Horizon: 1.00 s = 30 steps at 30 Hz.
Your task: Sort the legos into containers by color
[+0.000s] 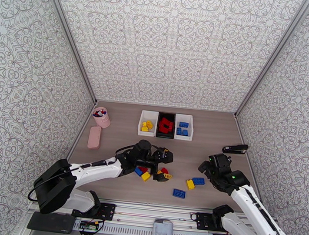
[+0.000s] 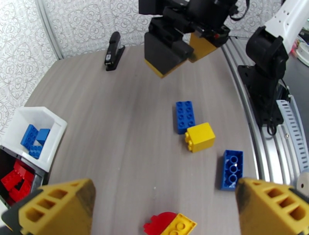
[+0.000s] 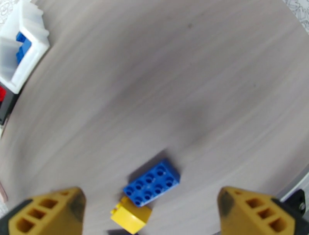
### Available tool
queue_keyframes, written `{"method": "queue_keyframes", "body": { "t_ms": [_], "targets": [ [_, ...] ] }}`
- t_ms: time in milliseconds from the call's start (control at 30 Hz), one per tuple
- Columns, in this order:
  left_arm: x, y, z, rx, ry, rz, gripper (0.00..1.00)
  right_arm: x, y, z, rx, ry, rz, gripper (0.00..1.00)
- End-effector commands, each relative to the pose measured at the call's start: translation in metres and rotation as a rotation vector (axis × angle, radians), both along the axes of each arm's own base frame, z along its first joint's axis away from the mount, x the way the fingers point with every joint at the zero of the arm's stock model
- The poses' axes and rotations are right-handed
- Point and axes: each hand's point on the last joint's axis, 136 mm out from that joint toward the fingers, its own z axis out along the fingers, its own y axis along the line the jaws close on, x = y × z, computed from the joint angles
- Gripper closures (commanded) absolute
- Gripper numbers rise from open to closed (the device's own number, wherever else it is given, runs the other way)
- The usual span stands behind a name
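Along the left edge of the tabletop point(image 1: 214, 134), near the far corner, one pink cup point(image 1: 101, 117) and one flat pink case point(image 1: 94, 136) are sitting outside the sorting. At the middle of the far edge, three containers point(image 1: 165, 137) are standing in a touching row. A white container point(image 1: 149, 114) is holding about three yellow legos point(image 1: 146, 125). A black container point(image 1: 167, 115) is holding a red pile point(image 1: 166, 125) too tangled to count. A second white container point(image 1: 189, 119) is holding three blue legos point(image 2: 34, 139).

Toward the near edge, the left end effector point(image 1: 164, 165) is hovering, jaws wide and empty, over a cluster point(image 1: 146, 176) of at least five loose legos, partly hidden beneath it. Each is probably light, rigid and smooth-sided, so pinching two flat opposite walls, the short way across, looks safest; studs and corners may be slipping.

Right of these, two loose blue legos point(image 1: 198, 181) and one yellow lego point(image 1: 190, 184) are lying, the yellow seemingly touching one blue. The right end effector point(image 3: 154, 212) is hanging close to this trio, jaws wide, gripping nothing. One black stapler point(image 1: 234, 148) is resting by the right edge.
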Motion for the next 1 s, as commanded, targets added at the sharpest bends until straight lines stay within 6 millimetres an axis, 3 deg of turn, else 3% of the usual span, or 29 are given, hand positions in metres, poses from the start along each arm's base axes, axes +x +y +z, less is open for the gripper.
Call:
{"method": "queue_keyframes", "body": {
  "t_ms": [0, 133, 367, 567, 800, 967],
  "targets": [
    [-0.005, -0.003, 0.010, -0.005, 0.003, -0.051, 0.00, -0.010, -0.001, -0.011, 0.014, 0.068, -0.030, 0.04],
    [-0.006, 0.001, 0.012, 0.005, -0.026, -0.063, 0.00, -0.011, 0.007, -0.016, 0.050, 0.124, -0.036, 0.04],
    [0.010, 0.009, 0.014, -0.018, 0.016, -0.043, 0.00, -0.019, 0.015, -0.035, 0.108, 0.201, -0.086, 0.04],
    [0.001, 0.010, 0.008, 0.003, -0.009, -0.084, 0.00, -0.011, 0.031, -0.059, 0.203, 0.225, -0.127, 0.06],
    [-0.008, 0.008, 0.008, 0.003, -0.003, -0.119, 0.00, 0.013, 0.039, -0.073, 0.194, 0.235, -0.100, 0.08],
    [-0.011, 0.008, 0.008, 0.011, -0.013, -0.130, 0.00, 0.021, 0.035, -0.076, 0.132, 0.262, -0.073, 0.14]
  ]
}}
